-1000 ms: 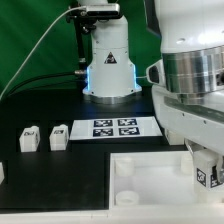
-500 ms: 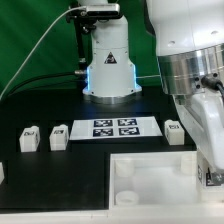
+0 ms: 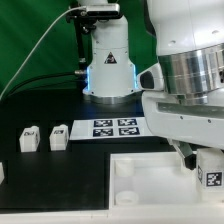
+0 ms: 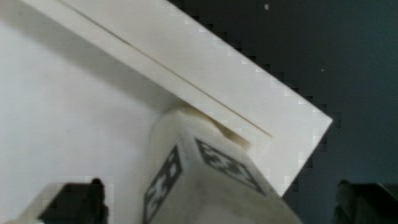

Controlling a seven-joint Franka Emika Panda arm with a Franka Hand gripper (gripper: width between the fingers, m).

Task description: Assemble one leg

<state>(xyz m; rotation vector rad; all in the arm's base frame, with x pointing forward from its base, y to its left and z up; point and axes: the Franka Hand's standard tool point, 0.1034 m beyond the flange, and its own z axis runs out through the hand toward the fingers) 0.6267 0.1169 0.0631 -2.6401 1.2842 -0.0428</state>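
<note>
A leg, a small white stub with a black-and-white tag, stands at the near right corner of the large white square top. In the wrist view the leg rises from the top's corner between my dark fingers. There is a visible gap on each side of it. My gripper is open around the leg, and in the exterior view it hangs low over that corner. Two more legs stand on the table at the exterior view's left.
The marker board lies mid-table behind the top. The arm's white base stands at the back. A small white part shows at the exterior view's left edge. My arm's bulk fills the exterior view's right.
The hand swung round between the earlier frames and now. A leg beside the marker board showed half a second ago and is now hidden behind my arm. The tagged leg shows again at the corner.
</note>
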